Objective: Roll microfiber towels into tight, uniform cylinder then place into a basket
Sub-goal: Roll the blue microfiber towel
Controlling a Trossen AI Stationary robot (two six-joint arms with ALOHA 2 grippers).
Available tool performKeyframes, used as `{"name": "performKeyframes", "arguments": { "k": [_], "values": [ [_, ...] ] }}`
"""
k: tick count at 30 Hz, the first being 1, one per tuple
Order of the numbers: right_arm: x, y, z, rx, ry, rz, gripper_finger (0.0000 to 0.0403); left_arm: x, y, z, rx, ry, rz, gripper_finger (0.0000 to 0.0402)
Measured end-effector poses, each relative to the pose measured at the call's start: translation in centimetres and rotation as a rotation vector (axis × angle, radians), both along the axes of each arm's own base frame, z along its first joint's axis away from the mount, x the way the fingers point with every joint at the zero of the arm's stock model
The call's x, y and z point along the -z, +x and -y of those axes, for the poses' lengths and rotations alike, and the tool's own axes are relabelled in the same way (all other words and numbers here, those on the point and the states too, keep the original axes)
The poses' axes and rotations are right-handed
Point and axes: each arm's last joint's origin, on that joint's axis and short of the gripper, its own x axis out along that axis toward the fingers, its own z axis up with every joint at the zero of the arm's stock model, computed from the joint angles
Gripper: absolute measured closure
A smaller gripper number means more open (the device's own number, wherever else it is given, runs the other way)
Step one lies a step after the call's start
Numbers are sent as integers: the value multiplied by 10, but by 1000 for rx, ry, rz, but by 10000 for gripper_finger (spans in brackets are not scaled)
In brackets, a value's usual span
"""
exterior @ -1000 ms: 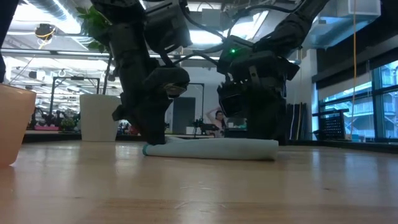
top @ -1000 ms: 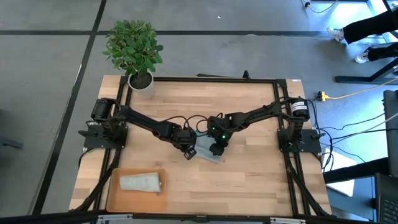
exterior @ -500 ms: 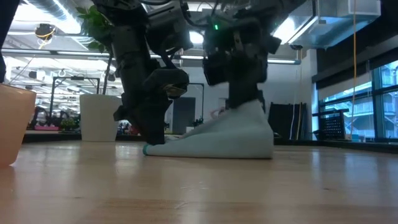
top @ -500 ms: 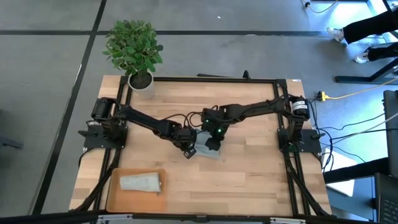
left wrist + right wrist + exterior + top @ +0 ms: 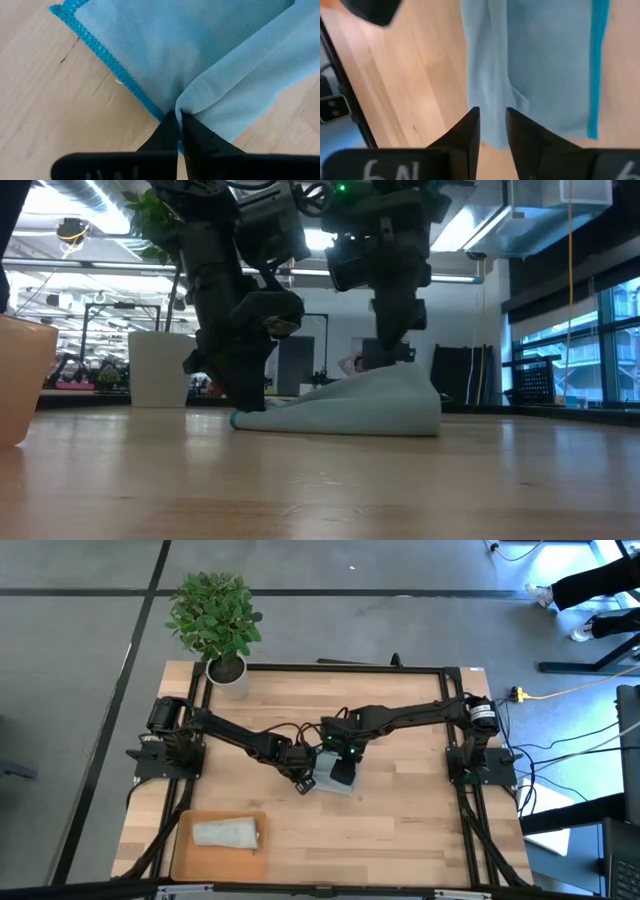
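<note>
One towel (image 5: 228, 833) already lies rolled in the basket (image 5: 182, 858); the blue towel (image 5: 365, 408) at mid-worktop is being folded. Left gripper (image 5: 178, 131) pinches its edge, jaws pressed together; right gripper (image 5: 492, 125) hovers just above, jaws parted (empty) — next, start a tight roll.

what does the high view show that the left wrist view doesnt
Only the high view: the shallow orange-tan basket holding a rolled pale grey-green towel, the leafy potted plant, and the right hand over the cloth. Only the left wrist view: the bright teal stitched hem. Both: the light blue microfiber towel and the left hand shut on its fold.
</note>
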Motion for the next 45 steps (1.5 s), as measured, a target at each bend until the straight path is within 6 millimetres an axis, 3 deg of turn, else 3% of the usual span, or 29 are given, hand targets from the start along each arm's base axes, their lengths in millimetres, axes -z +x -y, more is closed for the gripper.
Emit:
{"name": "performKeyframes", "arguments": {
  "k": [9,17,28,38,45],
  "values": [
    [5,4,-12,-131,82,114,309,0,0,0,-2,0,4,401],
    [50,-3,-10,-58,99,173,309,0,0,0,-3,-8,1,401],
    [84,-21,-9,-22,26,166,309,0,0,0,-2,-10,5,401],
    [87,-22,-9,-3,23,190,309,0,1,0,5,-21,6,395],
    [87,-21,-9,-3,22,199,309,0,1,-2,10,-24,8,336]
  ]
}}
